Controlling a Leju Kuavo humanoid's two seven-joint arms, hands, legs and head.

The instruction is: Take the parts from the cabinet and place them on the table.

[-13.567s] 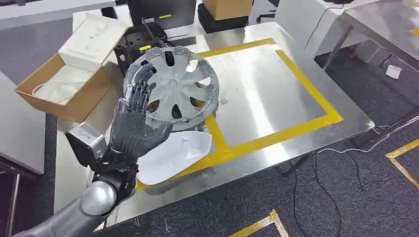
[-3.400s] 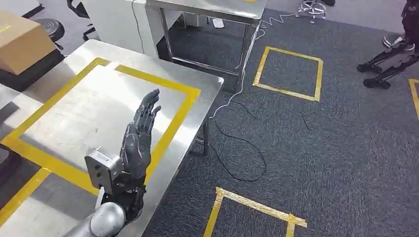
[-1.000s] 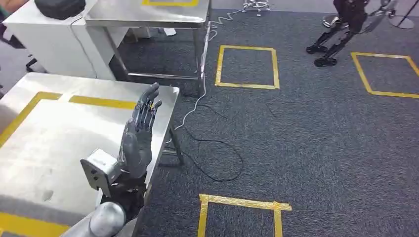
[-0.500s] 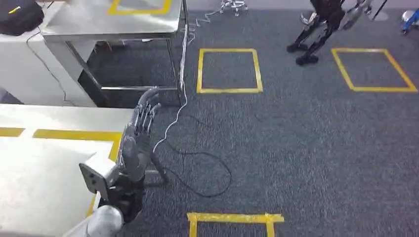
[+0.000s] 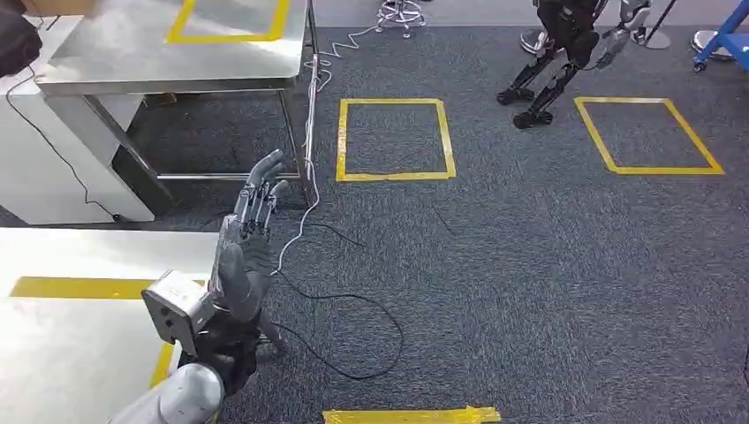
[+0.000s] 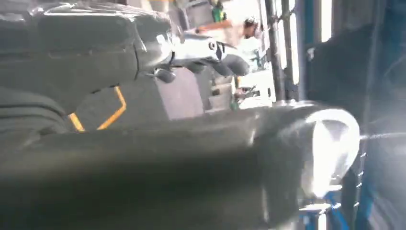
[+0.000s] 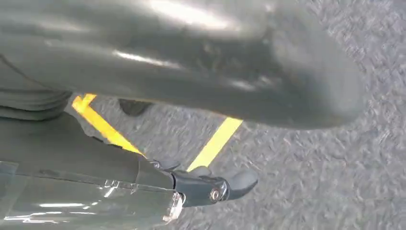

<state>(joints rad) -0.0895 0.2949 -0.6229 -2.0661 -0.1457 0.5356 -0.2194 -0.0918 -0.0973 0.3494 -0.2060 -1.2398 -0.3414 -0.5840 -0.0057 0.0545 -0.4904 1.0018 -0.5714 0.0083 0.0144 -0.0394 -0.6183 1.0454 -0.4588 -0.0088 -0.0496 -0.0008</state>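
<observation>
Head view shows the left hand (image 5: 245, 256) raised upright over the edge of a steel worktop (image 5: 62, 353), its fingers (image 5: 261, 190) slightly curved and close together with nothing in them. That worktop carries a strip of yellow tape (image 5: 79, 288) near its corner. Beyond it stands a second steel table (image 5: 177, 53) with a yellow outline on top, and a black cable (image 5: 353, 336) loops across the dark carpet (image 5: 548, 283) past yellow taped squares (image 5: 395, 139). Another robot's dark legs (image 5: 552, 62) stand farther off. Right wrist view has the right hand (image 7: 191, 62) hanging over the carpet, its fingers blurred, and I cannot tell how they lie. I cannot make out any cabinet parts from where things stand.
</observation>
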